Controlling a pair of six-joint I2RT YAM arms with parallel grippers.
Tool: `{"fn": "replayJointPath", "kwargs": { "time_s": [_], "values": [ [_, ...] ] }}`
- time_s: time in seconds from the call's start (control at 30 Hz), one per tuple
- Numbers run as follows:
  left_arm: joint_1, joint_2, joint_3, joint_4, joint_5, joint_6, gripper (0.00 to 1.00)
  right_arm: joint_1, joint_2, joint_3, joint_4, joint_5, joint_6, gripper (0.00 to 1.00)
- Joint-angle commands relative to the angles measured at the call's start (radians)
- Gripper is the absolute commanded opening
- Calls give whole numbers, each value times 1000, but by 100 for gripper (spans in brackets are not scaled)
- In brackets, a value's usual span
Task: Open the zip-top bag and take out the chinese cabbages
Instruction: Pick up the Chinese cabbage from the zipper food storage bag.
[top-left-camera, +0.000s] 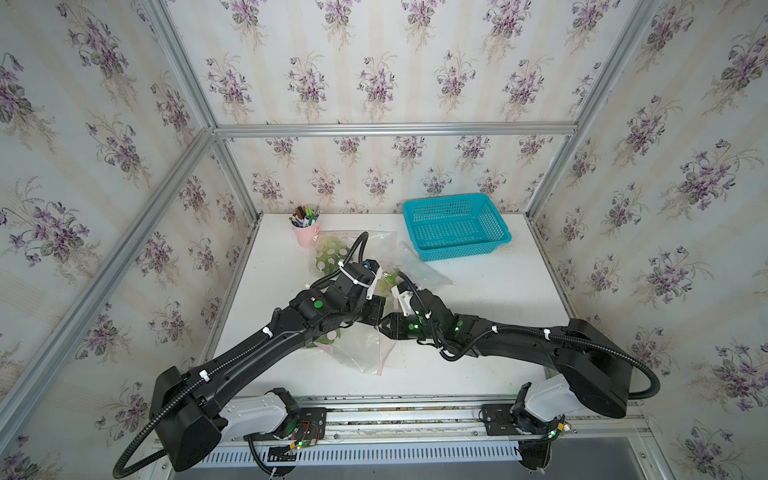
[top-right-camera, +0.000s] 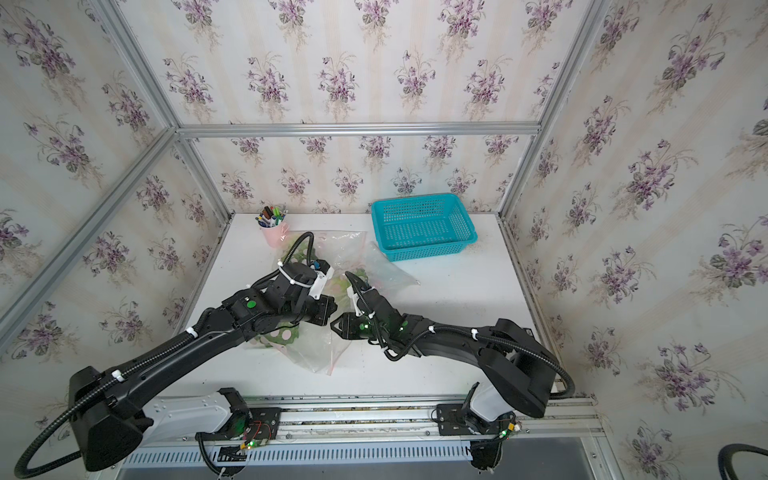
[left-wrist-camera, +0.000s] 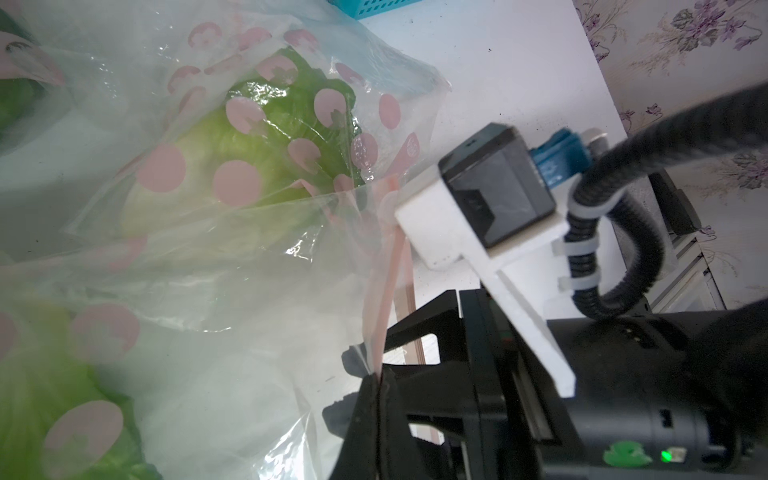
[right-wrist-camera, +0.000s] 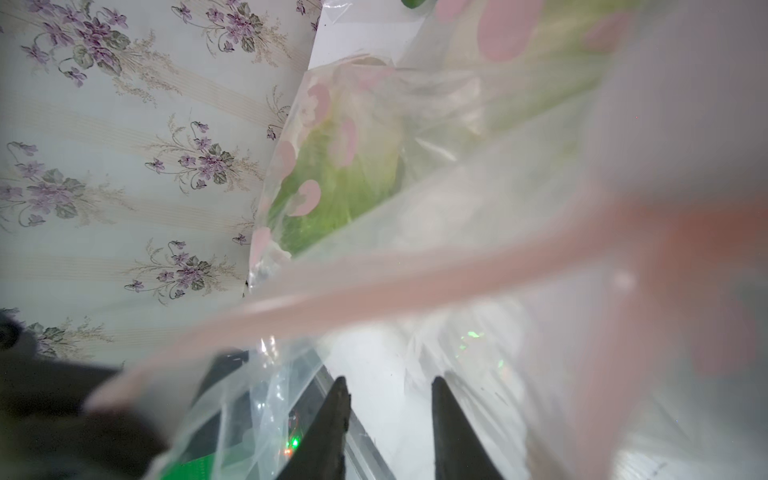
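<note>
The clear zip-top bag (top-left-camera: 360, 351) with a pink zip strip lies mid-table under both wrists. Chinese cabbages in pink-dotted film show through it: one (left-wrist-camera: 266, 137) lies past the bag's mouth, and another (left-wrist-camera: 45, 386) lies closer to the camera. The right wrist view shows two cabbages (right-wrist-camera: 340, 183). My left gripper (left-wrist-camera: 379, 375) is shut on the bag's pink zip edge (left-wrist-camera: 388, 291). My right gripper (right-wrist-camera: 388, 384) is open beside it. Bag film and the zip strip (right-wrist-camera: 374, 291) lie across its view, and nothing is pinched between its fingers (right-wrist-camera: 338, 399).
A teal basket (top-left-camera: 465, 249) stands at the back right of the white table (top-left-camera: 498, 299). A pink cup of pens (top-left-camera: 306, 235) sits at the back left. Another crumpled clear bag (top-left-camera: 419, 266) lies between the basket and the arms. Metal frame posts edge the table.
</note>
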Motion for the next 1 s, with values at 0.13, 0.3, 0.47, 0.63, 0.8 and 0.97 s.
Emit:
{"fn": "replayJointPath", "kwargs": {
  "time_s": [0.13, 0.3, 0.47, 0.63, 0.8, 0.97],
  "values": [
    [1, 4, 7, 22, 22, -22, 0, 0, 83, 27, 127, -24, -27, 48],
    [3, 7, 6, 25, 31, -13, 20, -5, 115, 4, 220, -24, -9, 57],
    [15, -51, -16, -30, -74, 13, 99, -22, 135, -11, 268, -46, -20, 61],
    [200, -65, -2, -175, -107, 20, 99, -36, 142, -28, 297, -72, -41, 62],
    [518, -57, -79, -161, 40, -5, 99, -36, 157, -65, 405, -134, -77, 60],
    [615, 39, -120, -91, 110, -6, 84, -30, 203, -61, 446, -188, -109, 59]
  ]
}}
